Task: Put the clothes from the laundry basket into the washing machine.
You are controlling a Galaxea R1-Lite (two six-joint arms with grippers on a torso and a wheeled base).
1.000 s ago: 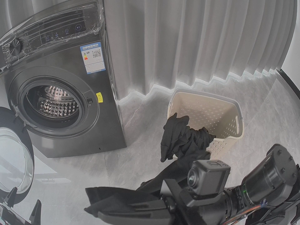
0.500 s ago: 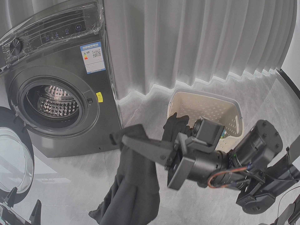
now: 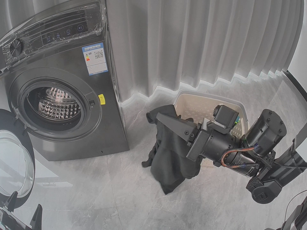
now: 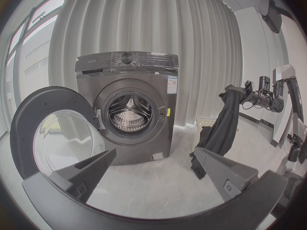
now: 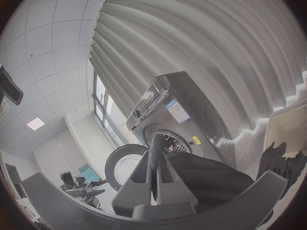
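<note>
Head view: right gripper is pinched tight on a black garment, which hangs beside the laundry basket, a little right of centre (hem looks close to the floor). I'd lift it well up before swinging toward the washing machine at 9 o'clock, so nothing drags.

We see the right arm in matte black: wedge-shaped fingers dotted with screws, a boxy wrist camera, an orange cable looping beside a cylindrical joint housing.
</note>
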